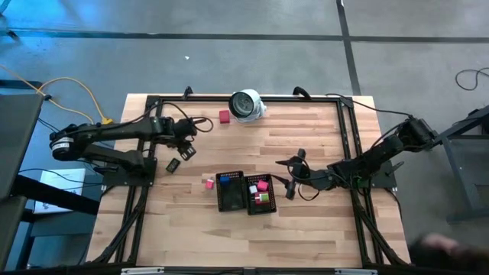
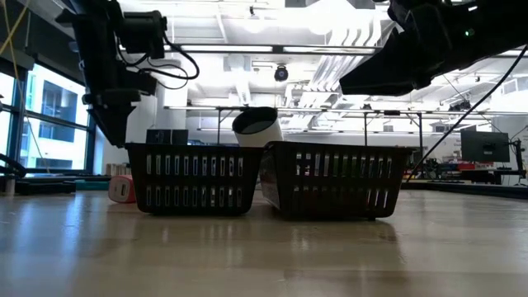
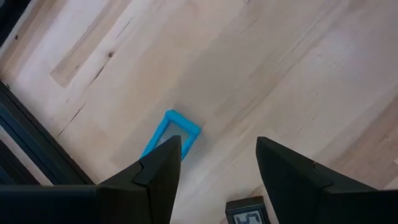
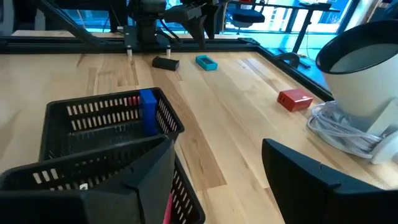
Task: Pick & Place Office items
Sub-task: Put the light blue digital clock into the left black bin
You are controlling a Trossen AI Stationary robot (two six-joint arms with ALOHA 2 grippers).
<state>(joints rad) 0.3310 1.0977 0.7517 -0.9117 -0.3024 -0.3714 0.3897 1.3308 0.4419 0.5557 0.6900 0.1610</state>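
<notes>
near edge of bench (image 1: 306, 237): two black trays (image 1: 230, 191), right one holds pink, green and a white piece (image 1: 262, 191), left one a blue piece (image 4: 147, 112). right hand (image 1: 289, 182) just beside the trays, part open, empty. pink piece (image 1: 208, 183) loose by the left tray. left hand (image 1: 183, 142) open, hovering over blue piece (image 3: 172, 132). far: red piece (image 1: 224, 116) loose. roughly half sorted.

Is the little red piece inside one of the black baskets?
No, the red piece lies on the bare wooden table, apart from the black basket.
</notes>
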